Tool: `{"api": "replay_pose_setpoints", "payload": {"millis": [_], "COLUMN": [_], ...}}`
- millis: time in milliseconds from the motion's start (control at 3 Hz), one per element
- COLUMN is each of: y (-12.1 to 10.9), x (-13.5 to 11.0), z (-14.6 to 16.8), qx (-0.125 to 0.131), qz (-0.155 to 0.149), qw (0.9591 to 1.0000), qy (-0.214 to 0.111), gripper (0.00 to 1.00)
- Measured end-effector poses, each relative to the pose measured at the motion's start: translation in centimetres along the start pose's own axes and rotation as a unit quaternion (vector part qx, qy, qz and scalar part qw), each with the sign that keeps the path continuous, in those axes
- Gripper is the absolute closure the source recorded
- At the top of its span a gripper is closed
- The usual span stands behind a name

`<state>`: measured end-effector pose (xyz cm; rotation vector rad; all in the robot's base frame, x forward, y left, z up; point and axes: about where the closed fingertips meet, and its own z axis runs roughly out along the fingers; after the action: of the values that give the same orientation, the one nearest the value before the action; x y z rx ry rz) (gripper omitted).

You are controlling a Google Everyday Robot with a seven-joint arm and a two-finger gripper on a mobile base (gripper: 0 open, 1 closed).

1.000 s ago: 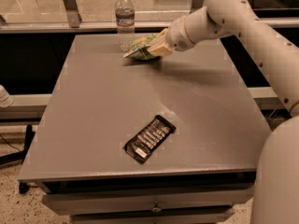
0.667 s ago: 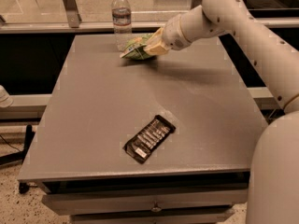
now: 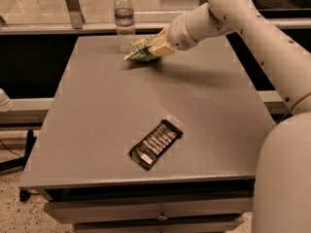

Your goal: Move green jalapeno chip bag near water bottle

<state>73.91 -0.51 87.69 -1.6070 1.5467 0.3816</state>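
The green jalapeno chip bag (image 3: pixel 139 52) is crinkled and bright green, at the far end of the grey table (image 3: pixel 97 110). My gripper (image 3: pixel 154 46) is opening at the bag's right end at the table top, just right of the water bottle (image 3: pixel 125 19). The bottle is clear with a white cap and stands upright at the table's far edge. The bag's left tip lies close to the bottle's base.
A flat black rectangular packet (image 3: pixel 155 144) lies near the front of the table. My white arm (image 3: pixel 252 28) reaches in from the right across the far right corner. A metal rail (image 3: pixel 58 28) and post run behind the table.
The view has not shifted. The gripper is now opening at the bag next to the bottle, with the bag a little closer to the bottle's base.
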Motion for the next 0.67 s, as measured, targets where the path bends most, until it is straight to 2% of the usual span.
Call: {"api": "replay_pose_setpoints", "payload": {"millis": [667], "y": [0.01], "x": [0.28], "z": [-0.42], "qx": [-0.001], "qz": [-0.001], "qw": [1.0], "qy": [0.005], "gripper": [0.11]}}
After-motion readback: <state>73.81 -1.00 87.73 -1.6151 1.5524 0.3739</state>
